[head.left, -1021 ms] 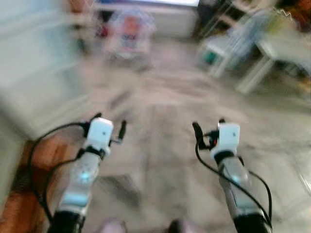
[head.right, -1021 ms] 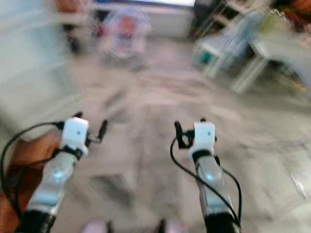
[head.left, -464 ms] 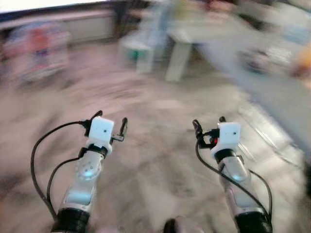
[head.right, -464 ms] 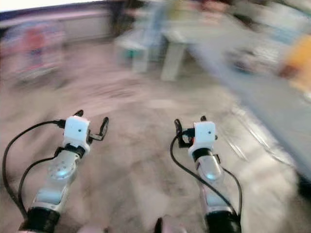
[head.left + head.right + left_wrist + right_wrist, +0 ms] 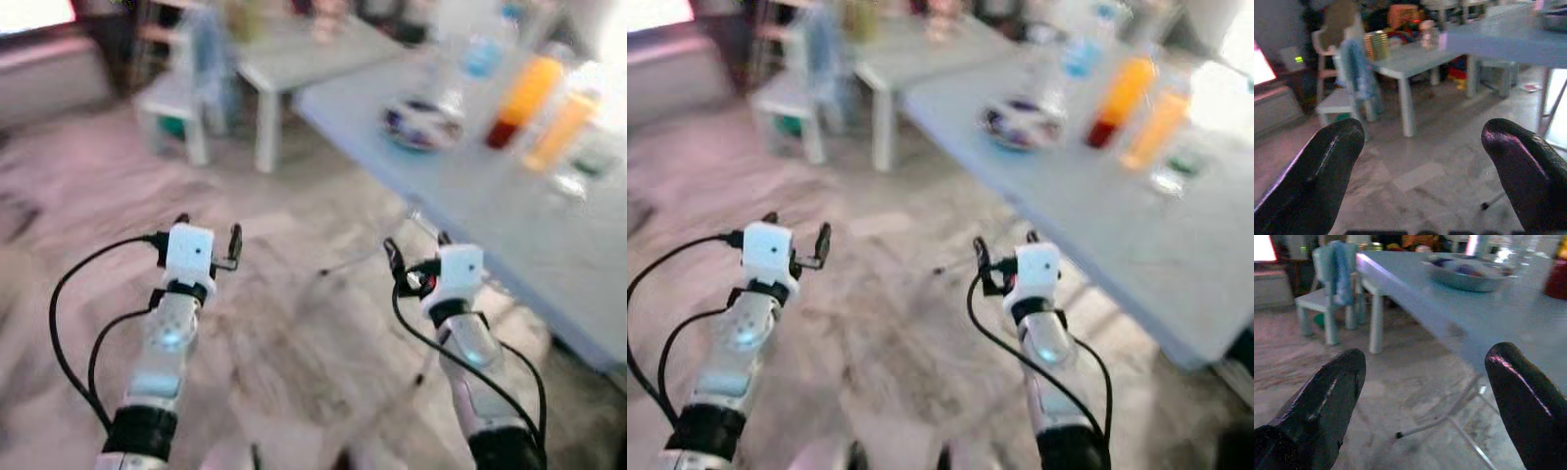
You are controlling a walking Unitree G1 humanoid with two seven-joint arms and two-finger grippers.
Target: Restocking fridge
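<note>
A blurred marble floor [image 5: 294,323] leads to the tabletop [image 5: 509,206] holding juice bottles [image 5: 529,98] and a bowl [image 5: 421,122]. Left tool [image 5: 208,235] and right tool [image 5: 416,257] are spread, empty; approaching carelessly could topple the bottles.

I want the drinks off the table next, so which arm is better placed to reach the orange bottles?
Probably the right. The right gripper is open, empty and beside the table, on the side where the orange bottles stand. The left gripper, also open, hangs over bare floor farther away.

The view has swung onto a blue table [image 5: 509,211] with bottles [image 5: 529,98].
</note>
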